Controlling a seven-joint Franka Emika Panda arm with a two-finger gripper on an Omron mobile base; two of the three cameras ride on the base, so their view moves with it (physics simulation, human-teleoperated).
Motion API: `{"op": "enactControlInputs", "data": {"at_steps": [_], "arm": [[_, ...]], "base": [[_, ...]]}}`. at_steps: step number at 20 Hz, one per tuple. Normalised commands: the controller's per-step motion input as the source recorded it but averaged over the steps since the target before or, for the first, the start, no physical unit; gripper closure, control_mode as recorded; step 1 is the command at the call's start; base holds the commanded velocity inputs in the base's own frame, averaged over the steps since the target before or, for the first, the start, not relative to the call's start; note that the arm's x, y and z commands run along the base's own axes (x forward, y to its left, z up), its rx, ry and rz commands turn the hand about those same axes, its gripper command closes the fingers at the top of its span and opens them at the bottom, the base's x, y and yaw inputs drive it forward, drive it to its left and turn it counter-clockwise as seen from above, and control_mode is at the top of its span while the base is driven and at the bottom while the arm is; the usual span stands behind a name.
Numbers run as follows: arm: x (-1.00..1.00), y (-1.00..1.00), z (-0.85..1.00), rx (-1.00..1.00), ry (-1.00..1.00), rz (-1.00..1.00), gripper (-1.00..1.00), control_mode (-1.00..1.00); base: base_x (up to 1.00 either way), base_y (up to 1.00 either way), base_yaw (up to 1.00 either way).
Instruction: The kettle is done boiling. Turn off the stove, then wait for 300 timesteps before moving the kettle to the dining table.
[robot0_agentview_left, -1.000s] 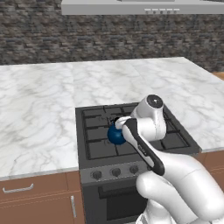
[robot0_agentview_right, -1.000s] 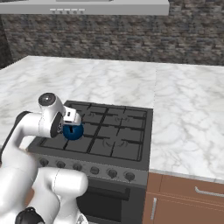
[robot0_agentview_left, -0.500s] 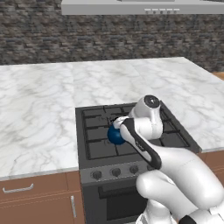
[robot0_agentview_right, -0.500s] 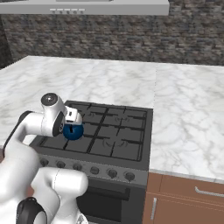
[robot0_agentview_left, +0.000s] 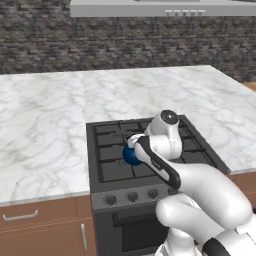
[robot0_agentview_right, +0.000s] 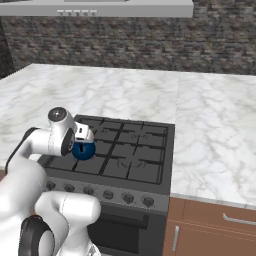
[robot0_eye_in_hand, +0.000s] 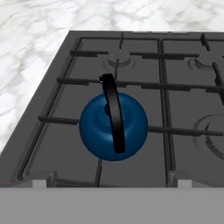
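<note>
And here's the blue kettle (robot0_eye_in_hand: 113, 126), sitting upright on the black grates of the stove (robot0_agentview_left: 112, 172), front-left burner, black arched handle (robot0_eye_in_hand: 114, 114) running front to back across its top. From the left base view the kettle (robot0_agentview_left: 131, 155) peeks out just beside the arm's wrist; from the right base view it sits tucked under the hand (robot0_agentview_right: 83, 149).

The gripper (robot0_agentview_right: 82, 134) hangs directly above the kettle, jaws spread as wide as they go, nothing between them, not touching the handle. In the hand view the finger tips are barely visible at the bottom edge, well clear of the kettle.

What has changed over the last second? Very little around the kettle: it hasn't budged, and the hand has stayed poised over it. The arm's elbow and lower body have shifted a touch in both base views, so this reads as small settling, not a descent.

For the task, my read is that the knob work is likely behind us; the row of front knobs (robot0_agentview_left: 131, 197) sits untouched by the hand right now, and no flame is visible. Whether the wait is over, I can't tell. The next step looks like lowering onto that handle, then carrying it to the dining table.
</note>
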Motion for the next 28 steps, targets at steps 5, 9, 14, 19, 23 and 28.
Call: {"op": "enactControlInputs", "data": {"at_steps": [5, 9, 14, 19, 23, 28], "arm": [[0.12, 0.0, -0.09, 0.0, 0.0, 0.0, -1.0, -1.0], [0.13, 0.0, -0.08, 0.0, 0.0, 0.0, -1.0, -1.0], [0.13, 0.0, -0.09, 0.0, 0.0, 0.0, -1.0, -1.0], [0.11, 0.0, -0.11, 0.0, 0.0, 0.0, -1.0, -1.0], [0.1, 0.01, -0.11, 0.0, 0.0, 0.0, -1.0, -1.0], [0.1, 0.01, -0.11, 0.0, 0.0, 0.0, -1.0, -1.0]], "base": [[0.0, 0.0, 0.0], [0.0, 0.0, 0.0], [0.0, 0.0, 0.0], [0.0, 0.0, 0.0], [0.0, 0.0, 0.0], [0.0, 0.0, 0.0]]}}
